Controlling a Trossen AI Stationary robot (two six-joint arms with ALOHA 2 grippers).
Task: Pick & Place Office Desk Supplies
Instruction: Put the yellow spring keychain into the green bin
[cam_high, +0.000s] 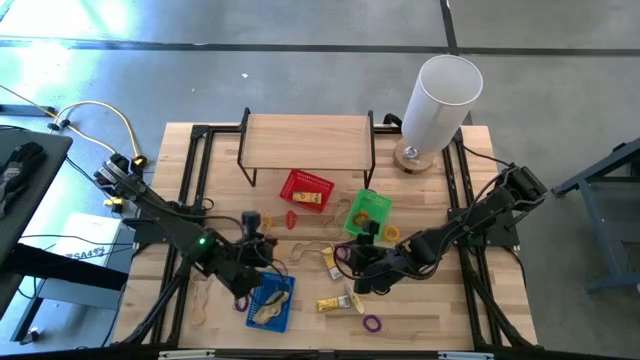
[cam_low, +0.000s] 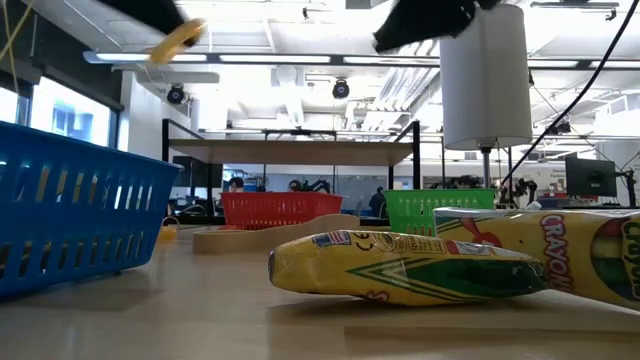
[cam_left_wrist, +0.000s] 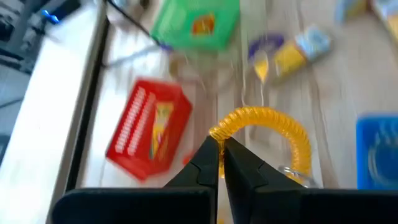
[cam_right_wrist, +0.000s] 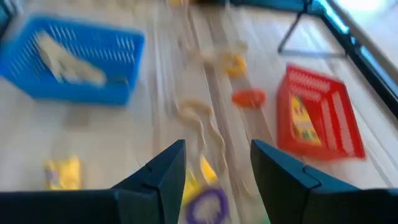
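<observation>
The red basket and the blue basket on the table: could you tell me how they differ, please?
The red basket sits near the middle of the table beside the wooden shelf; the blue basket sits at the front edge, close to the left gripper. The red basket holds a yellow crayon box; the blue basket holds pale tan bands. Both are small, slatted and rectangular.
</observation>
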